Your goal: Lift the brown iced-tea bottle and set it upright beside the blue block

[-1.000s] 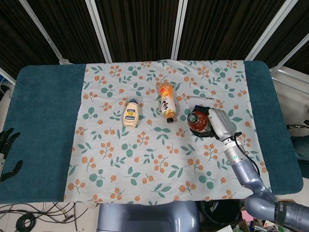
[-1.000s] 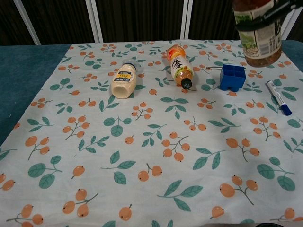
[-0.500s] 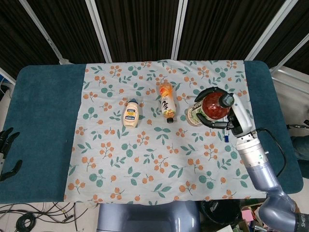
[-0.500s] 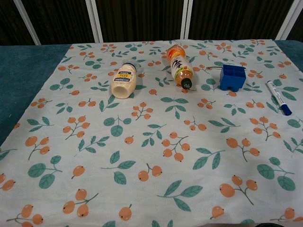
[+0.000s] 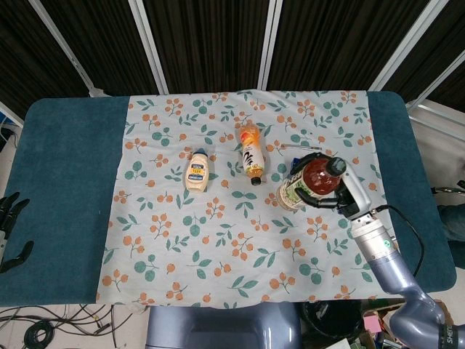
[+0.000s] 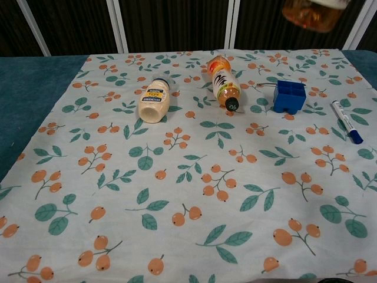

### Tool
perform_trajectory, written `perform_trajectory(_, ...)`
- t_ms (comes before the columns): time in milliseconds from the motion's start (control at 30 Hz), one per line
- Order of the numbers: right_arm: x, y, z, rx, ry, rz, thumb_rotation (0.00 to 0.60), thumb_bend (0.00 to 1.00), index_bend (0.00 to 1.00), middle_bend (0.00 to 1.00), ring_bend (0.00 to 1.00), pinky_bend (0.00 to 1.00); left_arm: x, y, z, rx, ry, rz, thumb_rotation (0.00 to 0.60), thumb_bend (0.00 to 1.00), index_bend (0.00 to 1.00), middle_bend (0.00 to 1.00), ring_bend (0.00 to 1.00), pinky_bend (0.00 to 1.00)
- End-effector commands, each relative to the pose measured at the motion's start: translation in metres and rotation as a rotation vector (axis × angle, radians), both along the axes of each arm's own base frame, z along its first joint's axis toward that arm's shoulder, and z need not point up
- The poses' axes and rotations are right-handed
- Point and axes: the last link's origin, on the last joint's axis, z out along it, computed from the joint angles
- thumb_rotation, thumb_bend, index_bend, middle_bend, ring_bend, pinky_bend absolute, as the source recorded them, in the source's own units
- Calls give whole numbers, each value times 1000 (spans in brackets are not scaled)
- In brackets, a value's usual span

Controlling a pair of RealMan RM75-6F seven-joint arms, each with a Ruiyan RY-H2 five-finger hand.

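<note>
My right hand (image 5: 347, 195) grips the brown iced-tea bottle (image 5: 311, 183) around its body and holds it in the air, tilted, with its dark cap toward the hand. In the chest view only the bottle's amber base (image 6: 309, 15) shows at the top edge, above and slightly right of the blue block (image 6: 289, 96). The block stands on the floral cloth; in the head view the bottle and hand hide most of it. My left hand (image 5: 10, 218) hangs off the table's left edge, holding nothing, fingers apart.
A mayonnaise bottle (image 6: 154, 100) and an orange juice bottle (image 6: 224, 83) lie on the floral cloth (image 6: 177, 177) left of the block. A blue-capped marker (image 6: 346, 122) lies to the block's right. Teal table (image 5: 65, 167) borders the cloth on both sides.
The bottle rose out of the chest view, and now its base shows again at the top edge. In the head view the right hand rose and moved right, then shifted slightly back left and nearer. The left hand stayed put.
</note>
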Motion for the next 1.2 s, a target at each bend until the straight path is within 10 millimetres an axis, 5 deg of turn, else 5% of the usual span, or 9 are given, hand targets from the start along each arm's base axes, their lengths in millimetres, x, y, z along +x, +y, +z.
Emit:
perform_trajectory(33, -19, -2, -20, 117, 325, -23, 600, 544, 589, 611, 653, 763, 0, 0, 1, 0, 0, 0, 600, 366, 102, 0, 5, 64)
perform_trajectory(233, -27, -9, -17, 166, 494, -40, 600, 543, 594, 615, 656, 763, 0, 0, 1, -2, -1, -1, 600, 366, 102, 0, 5, 64)
perform_trajectory(500, -21, -20, -11, -83, 613, -39, 600, 543, 593, 601, 645, 761, 0, 0, 0, -2, 1, -1, 600, 366, 102, 0, 5, 64)
perform_trajectory(633, 4, -13, -7, -86, 382, -21, 600, 544, 593, 600, 645, 763, 0, 0, 0, -2, 6, -1, 600, 366, 102, 0, 5, 65)
perform_trajectory(767, 28, -2, 10, 17, -31, 30, 600, 543, 593, 599, 645, 763, 0, 0, 0, 2, 18, -6, 600, 366, 102, 0, 5, 65)
perform_trajectory(1033, 17, 8, 56, 82, -658, 214, 600, 544, 594, 598, 645, 765, 0, -1, 0, 3, 17, -6, 600, 366, 102, 0, 6, 64)
perform_trajectory(1200, 0, 7, 65, 110, -751, 243, 600, 544, 593, 598, 646, 767, 0, -1, 0, 1, 19, -6, 600, 366, 102, 0, 5, 65)
